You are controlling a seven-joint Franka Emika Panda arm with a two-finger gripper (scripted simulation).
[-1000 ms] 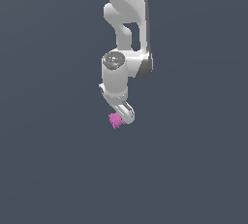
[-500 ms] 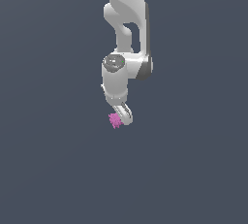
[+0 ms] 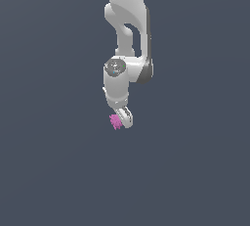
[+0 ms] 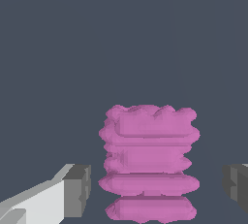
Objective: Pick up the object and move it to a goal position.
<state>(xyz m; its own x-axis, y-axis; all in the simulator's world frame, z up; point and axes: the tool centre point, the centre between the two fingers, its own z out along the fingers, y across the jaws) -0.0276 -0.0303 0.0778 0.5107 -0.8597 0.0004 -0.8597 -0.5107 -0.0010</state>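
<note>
The object (image 3: 115, 121) is a small magenta-pink bumpy lump on the dark grey floor, at the tip of my white arm. In the wrist view the object (image 4: 149, 162) is a ridged pink stack between my two fingers. My gripper (image 3: 122, 119) points down over it and is open. One grey finger pad (image 4: 77, 189) stands off one side of the object and the other pad (image 4: 236, 185) off the opposite side. A small gap shows on each side, wider at the second pad. No goal marker shows in either view.
A plain dark grey floor (image 3: 58, 171) fills both views. The white arm (image 3: 128, 19) comes down from the top of the exterior view.
My hand has come down a little over the object. The object has stayed in the same place.
</note>
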